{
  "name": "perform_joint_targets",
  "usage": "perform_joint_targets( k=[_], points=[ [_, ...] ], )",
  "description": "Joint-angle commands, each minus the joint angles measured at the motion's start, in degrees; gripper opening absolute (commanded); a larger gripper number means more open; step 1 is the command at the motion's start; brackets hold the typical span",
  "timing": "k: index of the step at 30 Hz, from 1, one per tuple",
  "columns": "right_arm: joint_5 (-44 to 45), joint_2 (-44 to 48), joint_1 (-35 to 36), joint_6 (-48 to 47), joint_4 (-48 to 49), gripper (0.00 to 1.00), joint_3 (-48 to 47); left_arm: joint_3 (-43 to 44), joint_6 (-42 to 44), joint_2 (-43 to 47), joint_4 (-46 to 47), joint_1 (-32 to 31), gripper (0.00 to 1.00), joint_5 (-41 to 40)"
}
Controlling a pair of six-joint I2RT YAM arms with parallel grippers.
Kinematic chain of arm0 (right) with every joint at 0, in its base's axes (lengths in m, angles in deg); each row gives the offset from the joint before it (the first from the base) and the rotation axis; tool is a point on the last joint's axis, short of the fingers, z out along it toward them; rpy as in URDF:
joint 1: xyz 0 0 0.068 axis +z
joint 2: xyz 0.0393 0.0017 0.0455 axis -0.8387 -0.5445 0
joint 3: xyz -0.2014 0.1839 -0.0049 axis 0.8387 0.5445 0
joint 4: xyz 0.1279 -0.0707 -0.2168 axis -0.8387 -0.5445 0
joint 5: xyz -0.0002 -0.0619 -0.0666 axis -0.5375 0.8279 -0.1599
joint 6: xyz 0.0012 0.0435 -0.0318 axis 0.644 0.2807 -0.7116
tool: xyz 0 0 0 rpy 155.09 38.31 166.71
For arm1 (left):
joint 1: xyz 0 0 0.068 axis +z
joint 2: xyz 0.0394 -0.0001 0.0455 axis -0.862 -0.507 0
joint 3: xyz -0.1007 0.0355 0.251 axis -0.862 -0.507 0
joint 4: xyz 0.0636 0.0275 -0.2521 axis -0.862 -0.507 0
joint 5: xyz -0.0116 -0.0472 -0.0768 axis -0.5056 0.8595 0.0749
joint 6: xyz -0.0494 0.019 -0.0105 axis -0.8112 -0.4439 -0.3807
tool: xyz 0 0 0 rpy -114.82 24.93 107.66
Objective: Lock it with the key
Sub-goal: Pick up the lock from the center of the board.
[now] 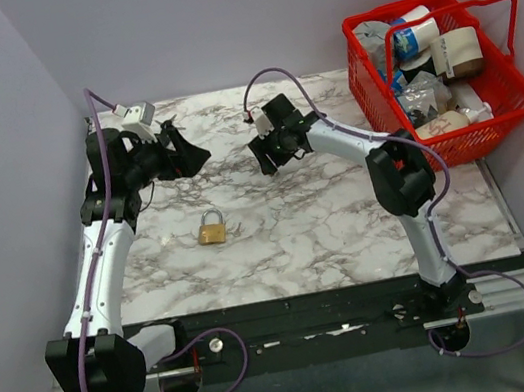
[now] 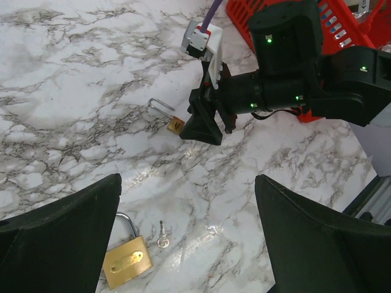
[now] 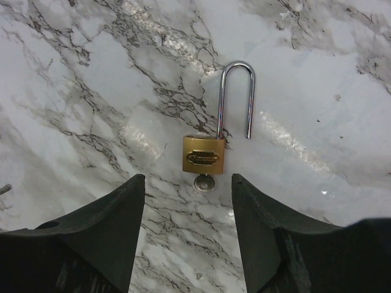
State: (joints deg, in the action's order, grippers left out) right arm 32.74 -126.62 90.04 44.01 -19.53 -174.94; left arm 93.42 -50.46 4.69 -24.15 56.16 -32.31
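Hovering above the marble table (image 1: 346,212), the right gripper (image 3: 187,178) points down with its two dark fingers (image 3: 116,226) spread apart and nothing between them. Just beyond the fingertips in the right wrist view lies the small brass padlock (image 3: 204,155), flat on the marble. Its long shackle (image 3: 237,70) is open: one leg is seated in the body, while the other ends free, just beside the body's upper corner. The key (image 3: 204,182) sits in the keyhole at the padlock's base, only its silver head showing, on the edge nearest the gripper. Neither finger touches key or padlock. The left wrist view shows the same padlock (image 2: 175,125) lying just beside the tip of the right gripper (image 2: 204,125); the key is too small to make out there. The left gripper (image 2: 187,178) hangs farther back toward the left of the table, fingers likewise wide apart and empty. Near its left finger a larger brass padlock (image 2: 126,261) lies flat, shackle closed as far as can be seen, with a loose key (image 2: 163,235) on the marble just beside it, not touching. From overhead this larger padlock (image 1: 211,229) sits between the two arms, well apart from both grippers (image 1: 186,154) (image 1: 269,159). A red basket (image 1: 517,85) full of assorted items stands at the table's far right corner.
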Motion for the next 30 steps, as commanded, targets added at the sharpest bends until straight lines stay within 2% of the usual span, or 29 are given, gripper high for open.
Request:
perform_joint_targets(
  k=[1,26,29,30],
  points=[
    [2.17,-3.11,-0.08,-2.08,-0.9,0.66,-3.2,-1.34,-1.51,0.49,1.85,0.39,0.99,2.81],
    [5.95,-7.86,1.68,-4.89,-0.55,0.5,-4.17,-2.31,-1.61,1.37,2.3,0.56,0.99,1.14],
    [6.83,-7.86,2.21,-6.38,-1.08,0.39,-4.17,-2.31,-1.78,1.19,2.3,0.74,0.99,0.44],
    [6.83,-7.86,2.38,-6.65,-1.17,0.3,-4.26,-2.31,-2.04,1.19,2.3,0.74,0.99,-0.17]
  ],
)
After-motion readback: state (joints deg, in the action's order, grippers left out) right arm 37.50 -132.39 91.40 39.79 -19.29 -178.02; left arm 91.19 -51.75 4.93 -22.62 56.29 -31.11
